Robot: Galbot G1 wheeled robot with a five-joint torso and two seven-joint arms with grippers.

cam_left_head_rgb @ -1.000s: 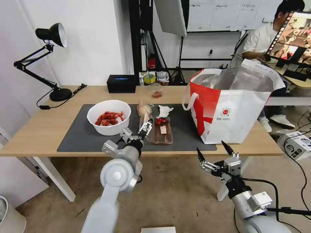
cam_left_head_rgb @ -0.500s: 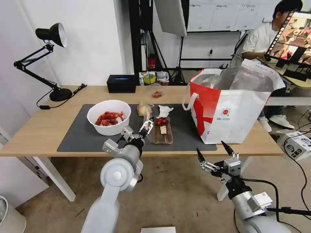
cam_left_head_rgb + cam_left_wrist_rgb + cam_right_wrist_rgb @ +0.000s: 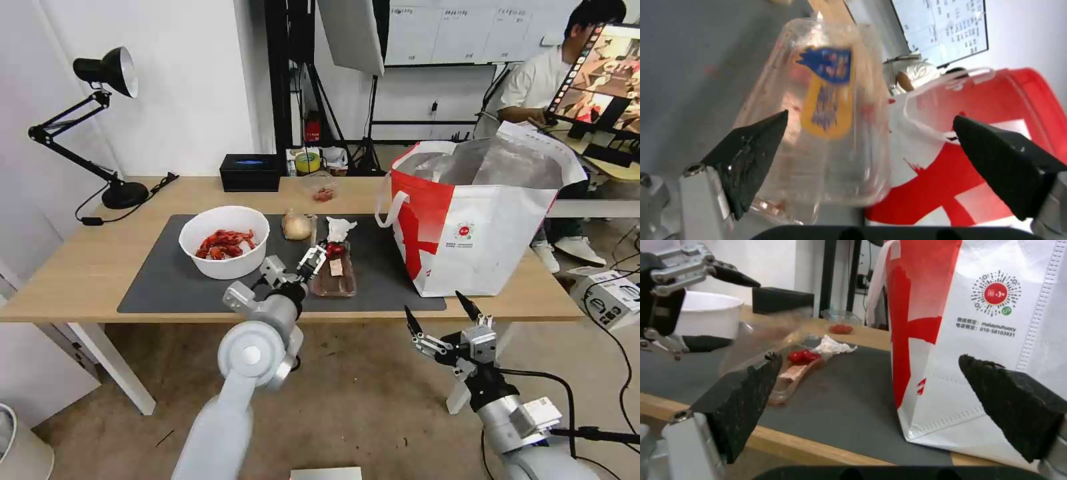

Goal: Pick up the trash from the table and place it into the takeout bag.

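Nearest, below the table's front edge (image 3: 373, 313): right gripper (image 3: 441, 319), fingers spread wide, nothing between them, bare floor beneath. Beyond those fingertips, takeout bag (image 3: 477, 220) upright at the mat's right end, printed with a round red logo, "010-58103931" legible beneath. Farther left, left gripper (image 3: 313, 257), fingers parted over the clear hinged tray (image 3: 335, 270), a blue-and-yellow sticker between the tips, wording unreadable. Past it: crumpled tissue (image 3: 339, 229), beige lump (image 3: 297, 225), white bowl of crayfish shells (image 3: 225, 241).
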